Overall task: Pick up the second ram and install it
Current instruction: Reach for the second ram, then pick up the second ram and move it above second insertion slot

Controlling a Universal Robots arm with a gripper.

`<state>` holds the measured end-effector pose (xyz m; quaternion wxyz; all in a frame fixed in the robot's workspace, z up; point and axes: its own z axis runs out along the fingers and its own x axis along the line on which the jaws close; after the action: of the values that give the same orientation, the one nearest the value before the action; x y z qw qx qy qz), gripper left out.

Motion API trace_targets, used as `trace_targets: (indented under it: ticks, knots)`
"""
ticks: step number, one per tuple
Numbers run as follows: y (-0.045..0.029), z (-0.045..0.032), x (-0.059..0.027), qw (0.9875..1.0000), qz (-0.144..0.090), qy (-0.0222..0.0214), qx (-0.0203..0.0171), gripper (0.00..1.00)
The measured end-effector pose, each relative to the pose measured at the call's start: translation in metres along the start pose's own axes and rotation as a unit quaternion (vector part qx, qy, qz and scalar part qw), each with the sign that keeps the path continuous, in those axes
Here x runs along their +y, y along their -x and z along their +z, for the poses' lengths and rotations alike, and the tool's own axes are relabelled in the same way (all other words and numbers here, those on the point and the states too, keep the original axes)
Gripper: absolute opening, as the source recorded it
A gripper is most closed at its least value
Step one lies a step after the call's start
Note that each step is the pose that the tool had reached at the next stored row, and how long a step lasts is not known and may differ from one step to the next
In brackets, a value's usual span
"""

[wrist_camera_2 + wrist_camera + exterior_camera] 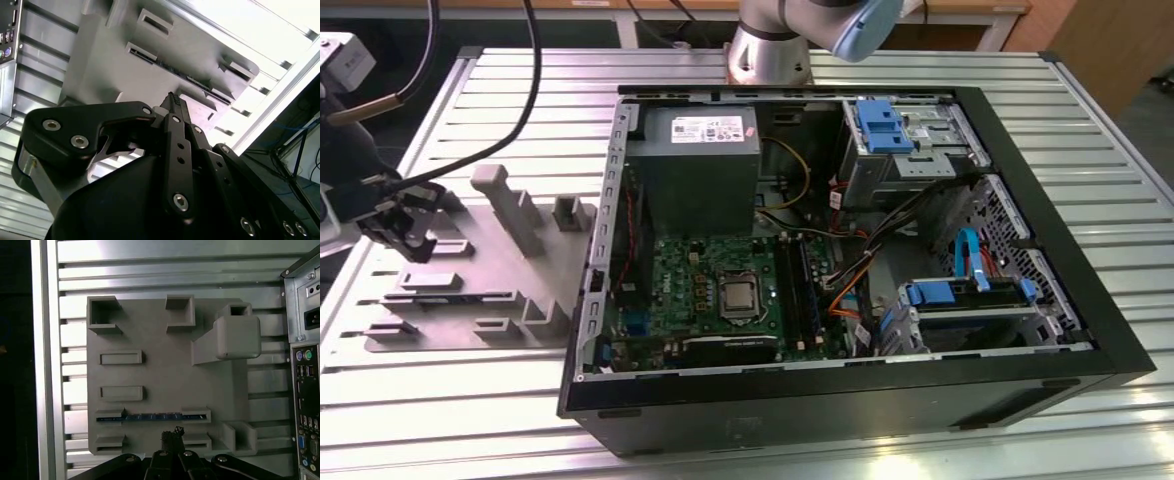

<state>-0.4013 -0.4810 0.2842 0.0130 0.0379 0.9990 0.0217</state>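
- The second ram (150, 416) is being shown edge-on in the first wrist view as a slim, long blue strip with small dark chips spaced along it.
- The ram is being supported on its long edge by two end brackets of the grey fixture plate (160, 375), one bracket at each end of the stick.
- In the second wrist view, the same stick (187, 76) is being seen as a thin dark line along a ledge of the fixture plate (110, 60).
- The gripper (172, 432) is being presented near the middle of the ram's length, apart from it.
- The claw fingers (175, 130) are being pressed together, and nothing is being pinched between them.
- In the exterior view, the gripper (411, 240) is being shown over the edge of the fixture plate (494, 270) at the exterior view's left.
- The fixture plate is being carried by the slatted metal table (454, 400), just beside the open computer case (854, 400).
- A green motherboard (680, 285) is being displayed inside the case.
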Motion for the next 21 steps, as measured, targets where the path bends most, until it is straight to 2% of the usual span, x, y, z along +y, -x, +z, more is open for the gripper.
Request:
trace_targets:
  ticks: [18, 21]
  knots:
    - [-0.0010, 0.0021, -0.0007, 1.0000, 0.000, 0.0000, 0.0000, 0.11]
    - [-0.0010, 0.0023, -0.0006, 0.9999, -0.015, 0.0004, 0.0006, 0.11]
